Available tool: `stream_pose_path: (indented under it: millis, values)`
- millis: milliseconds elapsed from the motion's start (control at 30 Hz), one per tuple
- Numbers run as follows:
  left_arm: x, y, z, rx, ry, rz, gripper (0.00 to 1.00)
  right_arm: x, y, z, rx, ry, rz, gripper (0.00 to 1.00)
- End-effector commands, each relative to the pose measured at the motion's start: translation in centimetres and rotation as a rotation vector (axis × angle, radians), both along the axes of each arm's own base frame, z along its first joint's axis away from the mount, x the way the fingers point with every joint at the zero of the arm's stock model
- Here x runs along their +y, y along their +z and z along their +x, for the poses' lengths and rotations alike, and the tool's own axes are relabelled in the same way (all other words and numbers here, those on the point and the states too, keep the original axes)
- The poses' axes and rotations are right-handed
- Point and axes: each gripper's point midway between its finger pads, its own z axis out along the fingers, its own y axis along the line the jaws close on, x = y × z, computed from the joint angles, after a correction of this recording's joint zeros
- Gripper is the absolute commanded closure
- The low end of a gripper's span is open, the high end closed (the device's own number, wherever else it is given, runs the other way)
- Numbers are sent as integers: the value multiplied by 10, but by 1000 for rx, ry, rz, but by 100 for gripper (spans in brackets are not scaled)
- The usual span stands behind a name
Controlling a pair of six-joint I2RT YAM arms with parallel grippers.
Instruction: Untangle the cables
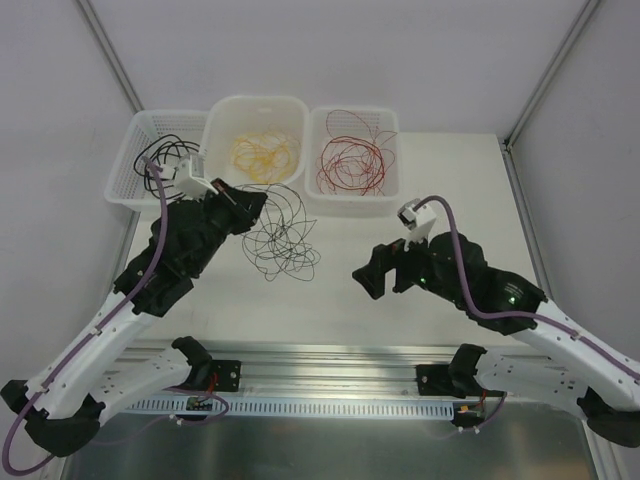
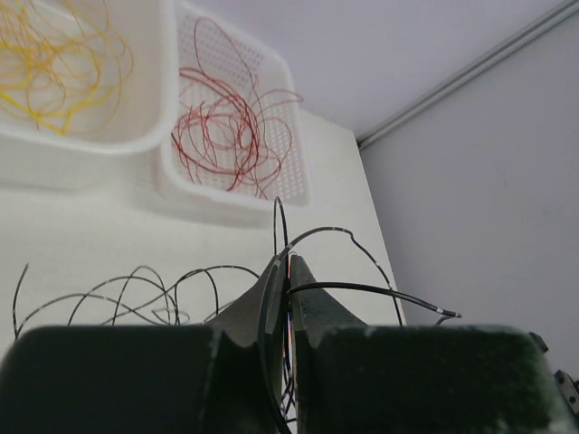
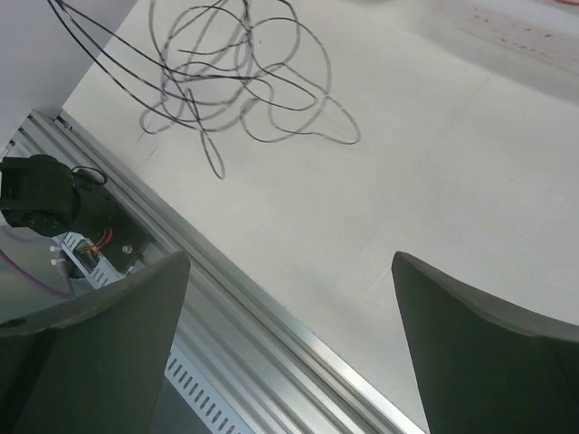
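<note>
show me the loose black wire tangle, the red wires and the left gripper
black wire tangle point(image 1: 283, 243), top view, middle of the loops hanging from the left gripper
red wires point(image 1: 352, 160), top view, centre of the bundle in the right basket point(image 1: 350, 207)
left gripper point(image 2: 289, 269), left wrist view, where closed fingertips pinch tangle strands

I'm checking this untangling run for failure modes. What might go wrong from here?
1. The left end effector is shut on several strands of the black tangle; the whole clump hangs from it.
2. The right end effector is open and empty, so nothing pins the tangle.
3. The thin wires may slip out of that grip.
</note>
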Motion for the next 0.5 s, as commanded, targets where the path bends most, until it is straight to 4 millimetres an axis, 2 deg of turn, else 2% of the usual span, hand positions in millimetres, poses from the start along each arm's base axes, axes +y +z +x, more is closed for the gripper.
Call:
stream_pose_path:
  millis: [0, 33, 100, 133, 167, 233, 267, 300, 333, 467]
  values:
    - [25, 47, 9, -116, 86, 65, 100, -37, 12, -2, -102, -52, -39, 0]
    - [30, 65, 10, -146, 97, 72, 100, -42, 11, -1, -117, -66, -48, 0]
    - [42, 80, 15, -169, 137, 86, 100, -55, 4, 2, -130, -107, -73, 0]
    - [49, 96, 17, -198, 159, 95, 100, -60, 5, 1, -140, -118, -67, 0]
    - [55, 104, 19, -209, 181, 105, 100, -62, 1, 1, -139, -122, -77, 0]
    - [71, 111, 29, -216, 246, 154, 100, -65, -5, 0, -137, -128, -89, 0]
    - [80, 127, 29, -242, 281, 156, 100, -65, -8, 0, -132, -126, -96, 0]
    - [87, 129, 37, -238, 320, 178, 100, -65, -11, 0, -128, -127, -103, 0]
    - [96, 143, 37, -266, 352, 199, 100, -66, -15, -1, -119, -124, -117, 0]
    - [137, 167, 52, -280, 543, 271, 100, -64, -23, -1, -107, -113, -130, 0]
